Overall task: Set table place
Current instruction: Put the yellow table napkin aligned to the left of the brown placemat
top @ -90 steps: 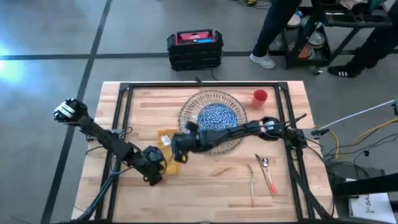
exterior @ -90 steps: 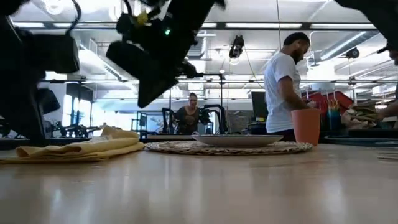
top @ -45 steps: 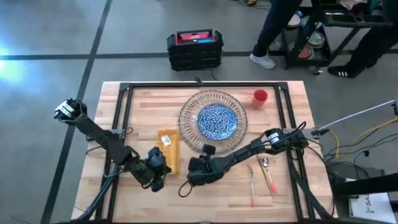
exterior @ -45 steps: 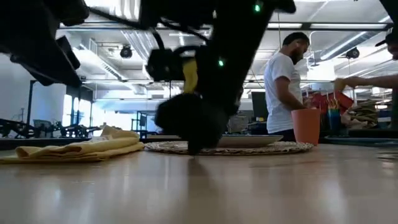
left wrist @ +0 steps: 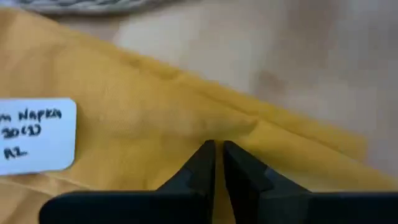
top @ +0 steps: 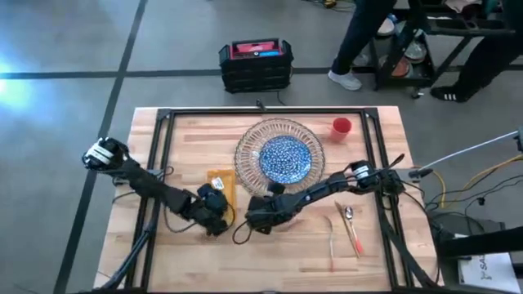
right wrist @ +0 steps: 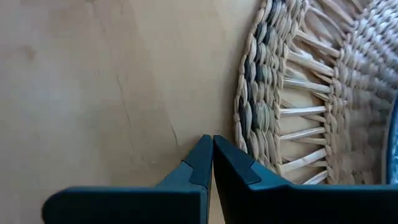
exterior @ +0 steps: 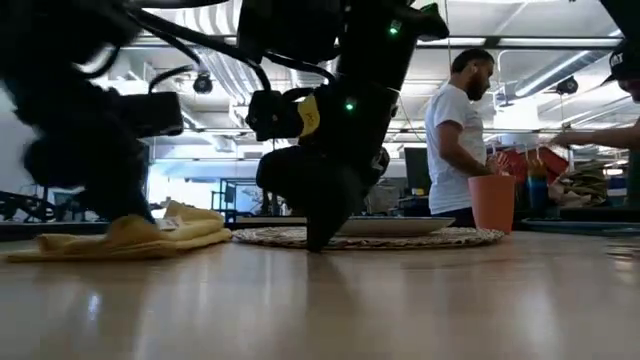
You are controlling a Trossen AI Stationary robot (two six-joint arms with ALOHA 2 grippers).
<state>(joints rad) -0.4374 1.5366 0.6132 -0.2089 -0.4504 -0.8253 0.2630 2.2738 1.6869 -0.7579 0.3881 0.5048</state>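
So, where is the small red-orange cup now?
In the high view the small red-orange cup stands at the table's far right, just beyond the round woven placemat, apart from both arms.

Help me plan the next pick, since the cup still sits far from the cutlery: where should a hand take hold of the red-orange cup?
Grip the red-orange cup across its side walls, near the rim, coming from above. It stands upright with its mouth up, apart from the woven charger, so there looks to be room for fingers on both sides. Its walls taper downward, so a grip low down might slip.

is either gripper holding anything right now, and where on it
Nothing visibly held. The left gripper is shut above the yellow napkin; the right gripper is shut, empty, beside the woven mat.
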